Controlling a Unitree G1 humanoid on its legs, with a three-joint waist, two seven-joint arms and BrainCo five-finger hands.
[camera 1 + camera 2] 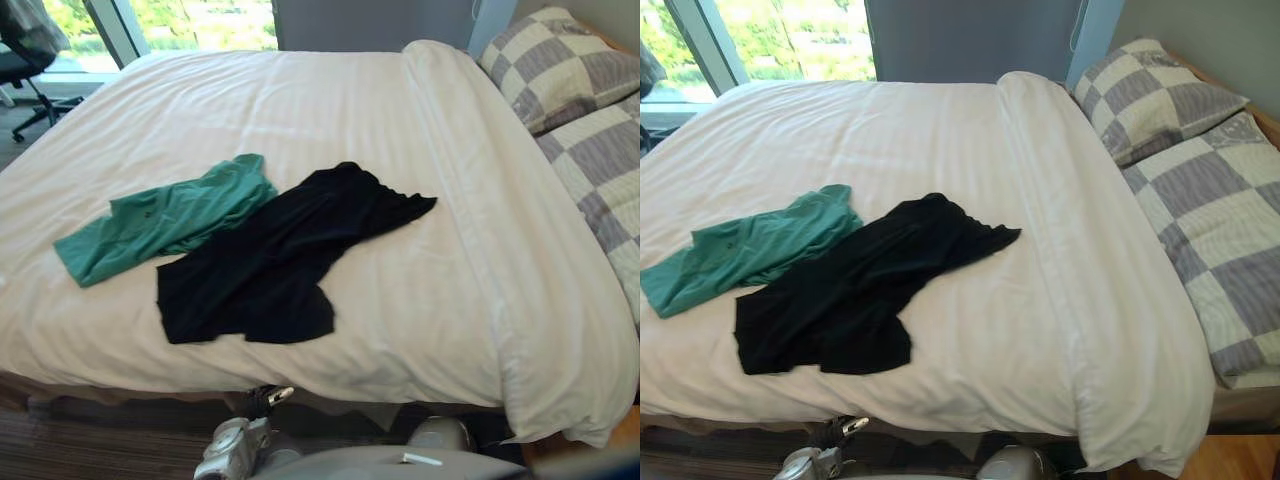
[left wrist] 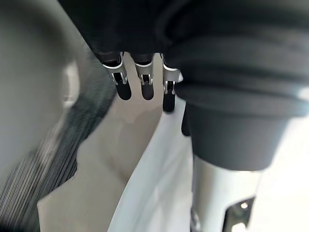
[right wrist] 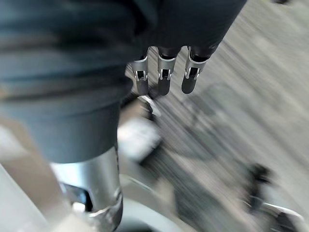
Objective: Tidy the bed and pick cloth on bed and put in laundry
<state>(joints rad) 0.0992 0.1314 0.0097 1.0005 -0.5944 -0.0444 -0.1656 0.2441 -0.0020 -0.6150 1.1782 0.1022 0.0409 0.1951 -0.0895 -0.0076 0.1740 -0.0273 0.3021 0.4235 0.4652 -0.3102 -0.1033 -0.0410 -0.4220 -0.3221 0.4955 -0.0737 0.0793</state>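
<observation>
Green shirt and black garment flat on bed, edges touching. Left hand, right hand: fingers straight, released, nothing held.

Bed and checked pillows run off the edges.

The duvet is smooth white cloth with faint woven stripes and a slight sheen. On it, the black garment is soft matt cloth, creased. The green shirt to its left is matt cloth, wrinkled. The checked pillows at the right are matt woven cloth. The left hand and right hand have shiny, metal-looking silver fingers with dark matt tips, under ribbed matt covers.
</observation>
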